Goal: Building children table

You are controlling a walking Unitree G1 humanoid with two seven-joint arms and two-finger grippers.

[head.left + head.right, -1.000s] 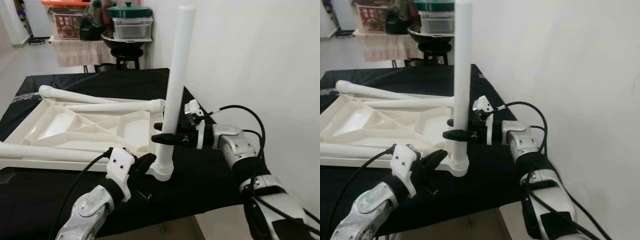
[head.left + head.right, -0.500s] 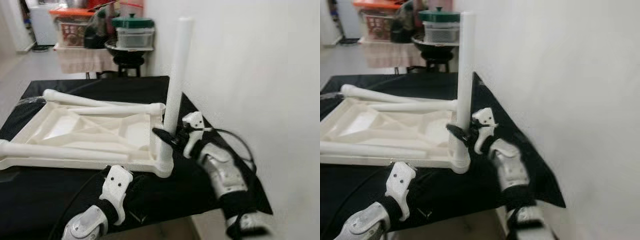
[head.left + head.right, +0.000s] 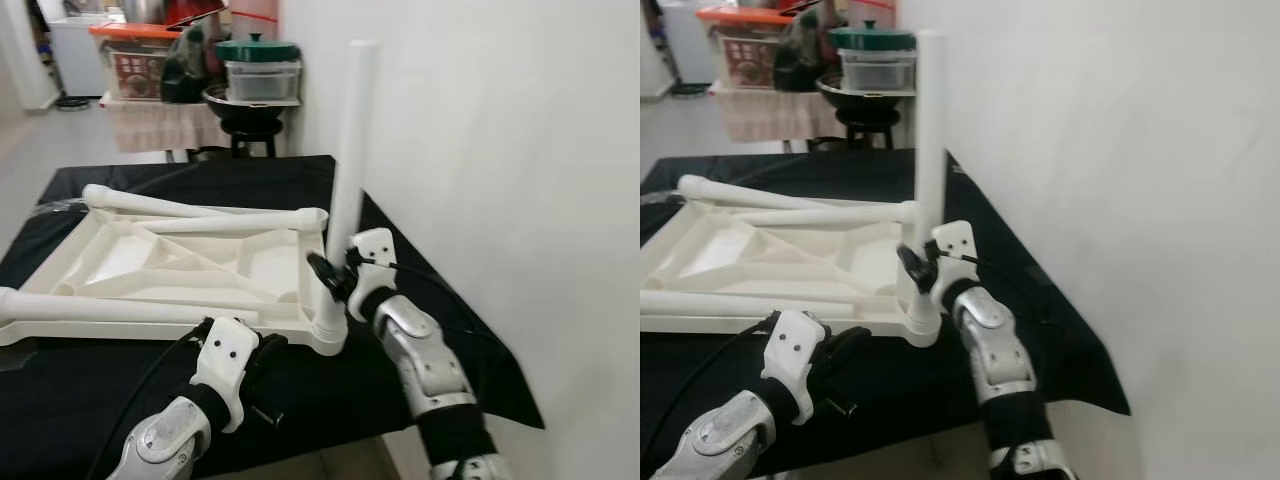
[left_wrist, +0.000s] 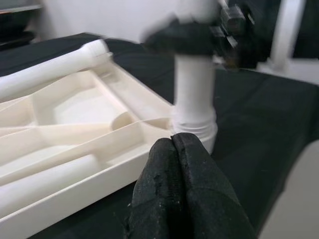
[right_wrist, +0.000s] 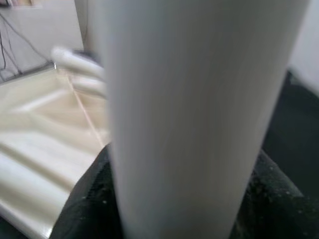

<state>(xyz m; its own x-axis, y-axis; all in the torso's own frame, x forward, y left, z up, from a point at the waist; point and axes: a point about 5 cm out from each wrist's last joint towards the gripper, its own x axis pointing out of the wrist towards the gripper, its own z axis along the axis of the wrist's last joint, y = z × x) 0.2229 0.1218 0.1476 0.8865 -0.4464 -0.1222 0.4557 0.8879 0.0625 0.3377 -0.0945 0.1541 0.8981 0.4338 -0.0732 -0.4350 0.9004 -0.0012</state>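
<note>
Right tool [image 3: 330,277] of mine pinches the upright leg [image 3: 345,170] low down — that leg stands in the near right corner of the upturned tabletop [image 3: 150,262] on the black counter [image 3: 90,390]. Left tool [image 4: 178,149] is pressed together, just beside the leg's base.

Probably home (lidded pot [image 3: 258,48], storage boxes [image 3: 135,50]).
</note>
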